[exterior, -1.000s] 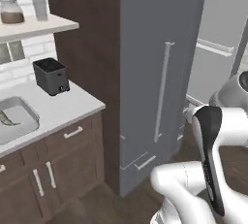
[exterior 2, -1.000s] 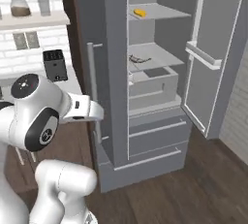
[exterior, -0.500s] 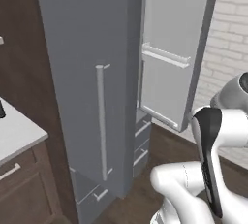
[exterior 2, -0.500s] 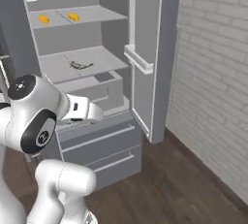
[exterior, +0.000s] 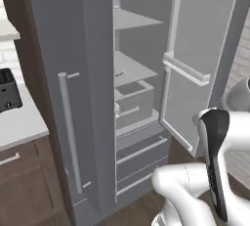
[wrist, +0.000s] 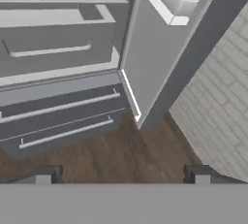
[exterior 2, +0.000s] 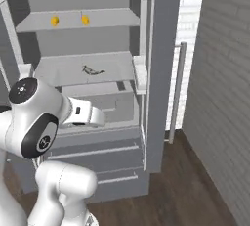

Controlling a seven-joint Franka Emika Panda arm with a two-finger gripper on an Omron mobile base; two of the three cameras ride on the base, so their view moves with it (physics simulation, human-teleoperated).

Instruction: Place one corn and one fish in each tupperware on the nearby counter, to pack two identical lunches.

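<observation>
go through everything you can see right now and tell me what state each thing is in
fridge door: swung open
corn: two cobs lying apart on the upper fridge shelf
fish: lying on the middle shelf
fridge drawers: closed
gripper: jaws open, holding nothing, pointing at the floor in front of the fridge

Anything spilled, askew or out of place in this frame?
Nothing stands out. The fridge door stands open; two corn cobs sit apart on the upper shelf, a fish lies flat on the shelf below. Drawers look shut and the floor shows no spill.
</observation>
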